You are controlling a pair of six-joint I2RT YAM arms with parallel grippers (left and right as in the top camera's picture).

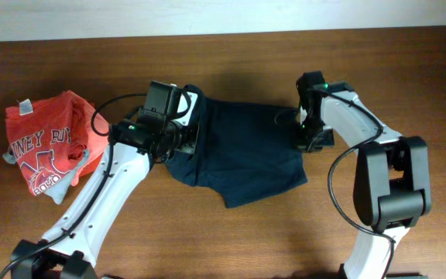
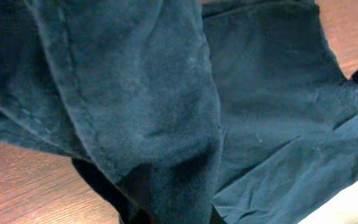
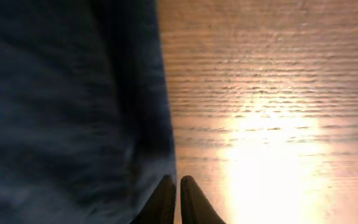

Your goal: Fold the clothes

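Navy clothes (image 1: 246,159) on table (image 1: 409,70); left gripper (image 1: 183,138) cloth-covered, opening cannot be told; right gripper (image 3: 179,200) fingers together, cloth edge just beside.

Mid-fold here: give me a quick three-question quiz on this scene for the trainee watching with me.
1. Multiple choice: what lies on the table on the left arm's side, clear of the navy clothes? A) a white towel B) a red printed T-shirt C) a green sock
2. True or false: in the right wrist view, the right end effector has its fingers spread wide.
3. Fill in: the left wrist view is filled mostly with navy ____.
Key: 1 B; 2 false, the fingers sit nearly together by the clothes' edge; 3 fabric.
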